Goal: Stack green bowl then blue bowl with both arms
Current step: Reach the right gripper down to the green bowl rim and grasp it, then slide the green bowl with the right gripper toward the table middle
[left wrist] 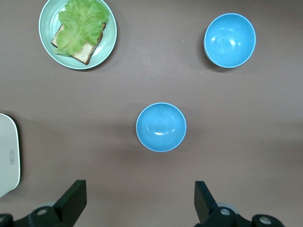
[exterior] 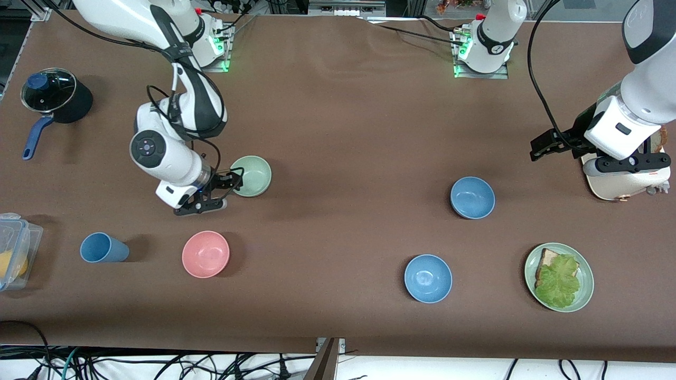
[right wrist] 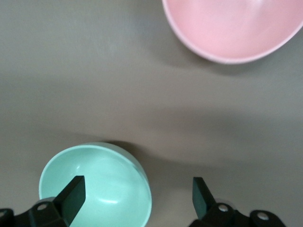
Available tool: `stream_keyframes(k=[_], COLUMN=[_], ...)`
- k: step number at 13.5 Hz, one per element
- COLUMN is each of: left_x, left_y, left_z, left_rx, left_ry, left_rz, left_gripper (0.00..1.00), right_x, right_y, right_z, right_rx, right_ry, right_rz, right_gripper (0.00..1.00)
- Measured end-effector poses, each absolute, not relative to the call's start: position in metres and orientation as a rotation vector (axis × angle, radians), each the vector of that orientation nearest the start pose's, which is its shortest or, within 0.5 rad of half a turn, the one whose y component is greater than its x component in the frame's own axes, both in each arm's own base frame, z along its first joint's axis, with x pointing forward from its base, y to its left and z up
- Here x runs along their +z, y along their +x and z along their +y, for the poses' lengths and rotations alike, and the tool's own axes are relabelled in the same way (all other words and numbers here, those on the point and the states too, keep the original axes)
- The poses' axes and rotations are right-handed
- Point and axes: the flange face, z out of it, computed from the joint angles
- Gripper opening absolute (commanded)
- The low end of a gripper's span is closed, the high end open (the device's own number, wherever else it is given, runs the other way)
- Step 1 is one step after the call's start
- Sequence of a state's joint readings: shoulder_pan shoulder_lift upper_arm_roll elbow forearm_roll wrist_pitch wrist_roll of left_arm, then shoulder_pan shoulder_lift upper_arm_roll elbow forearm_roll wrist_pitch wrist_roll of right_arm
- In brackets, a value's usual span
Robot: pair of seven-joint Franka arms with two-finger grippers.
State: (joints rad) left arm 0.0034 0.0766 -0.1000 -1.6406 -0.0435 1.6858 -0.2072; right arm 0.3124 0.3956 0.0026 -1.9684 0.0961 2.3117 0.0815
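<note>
The pale green bowl (exterior: 252, 176) (right wrist: 99, 184) sits upright toward the right arm's end of the table. My right gripper (exterior: 224, 191) (right wrist: 137, 187) is open above its rim, with one finger over the inside and the other outside it. The muted blue bowl (exterior: 472, 197) (left wrist: 161, 126) stands upright toward the left arm's end. My left gripper (exterior: 544, 148) (left wrist: 138, 189) hangs open and high above the table beside that bowl, with nothing between its fingers.
A pink bowl (exterior: 206, 254) (right wrist: 236, 28) and a blue cup (exterior: 103, 248) lie nearer the camera than the green bowl. A brighter blue bowl (exterior: 428, 278) (left wrist: 229, 40) and a plate with toast and lettuce (exterior: 585, 274) (left wrist: 108, 43) sit near the front edge. Also here: a lidded pot (exterior: 53, 97), a plastic box (exterior: 13, 250), a white appliance (exterior: 626, 182).
</note>
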Motion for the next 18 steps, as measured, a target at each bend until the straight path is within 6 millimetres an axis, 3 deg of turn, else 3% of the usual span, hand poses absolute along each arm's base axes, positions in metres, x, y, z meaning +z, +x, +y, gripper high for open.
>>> stream_keyframes(k=[6, 9, 13, 16, 18], left_x=[0.557, 0.557, 0.557, 0.557, 0.557], left_y=[0.579, 0.58, 0.58, 0.58, 0.579], left_z=[-0.056, -0.053, -0.053, -0.053, -0.053], left_rx=[0.071, 0.074, 0.074, 0.074, 0.074], left_ry=[-3.18, -3.179, -3.179, -3.179, -3.179], left_rz=[-0.192, -0.2, -0.2, -0.2, -0.199], left_gripper=[1.0, 1.0, 1.0, 1.0, 1.0], right_x=[0.215, 0.209, 0.209, 0.21, 0.217], right_y=[0.54, 0.534, 0.533, 0.532, 0.531], right_z=[0.179, 0.176, 0.176, 0.181, 0.199], right_rx=[0.097, 0.12, 0.125, 0.129, 0.112], right_ry=[-3.084, -3.072, -3.063, -3.041, -3.027], right_rz=[-0.197, -0.151, -0.126, -0.093, -0.078], right_gripper=[0.96, 0.65, 0.0, 0.0, 0.0])
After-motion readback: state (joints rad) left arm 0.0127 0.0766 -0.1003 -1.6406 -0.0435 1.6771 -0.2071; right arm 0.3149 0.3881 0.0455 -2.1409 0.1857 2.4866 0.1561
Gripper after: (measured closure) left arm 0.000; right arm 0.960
